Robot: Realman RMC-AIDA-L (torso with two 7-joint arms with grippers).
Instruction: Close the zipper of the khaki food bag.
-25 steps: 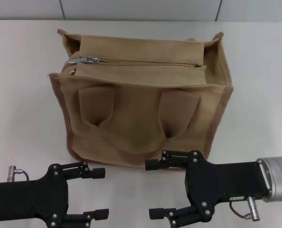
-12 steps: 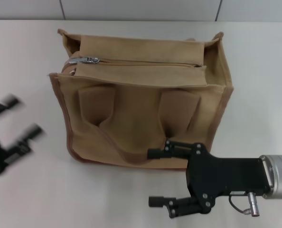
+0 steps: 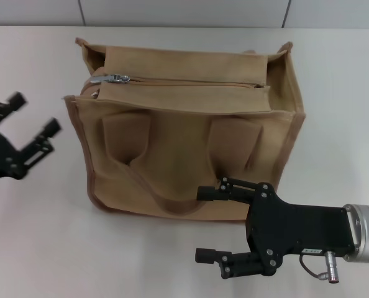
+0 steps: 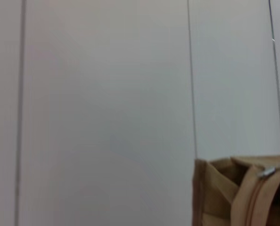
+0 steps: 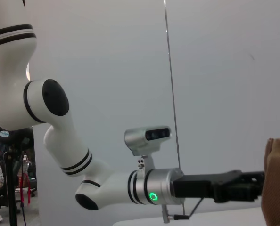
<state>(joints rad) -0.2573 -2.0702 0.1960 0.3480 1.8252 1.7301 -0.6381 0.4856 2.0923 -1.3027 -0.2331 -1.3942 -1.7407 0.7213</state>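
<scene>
The left gripper (image 3: 29, 118) hangs spread apart, left of the khaki food bag (image 3: 184, 130); the right gripper (image 3: 210, 225) gapes before its front. The zipper (image 3: 191, 81) pull tab (image 3: 114, 79) sits at the bag's left end.

The khaki food bag (image 3: 191, 130) stands upright, boxy tan canvas with brown trim and a looped handle hanging down its front. The zipper (image 3: 191, 81) runs along the bag's top panel, its silver pull tab (image 3: 113, 79) at the bag's left end.
</scene>
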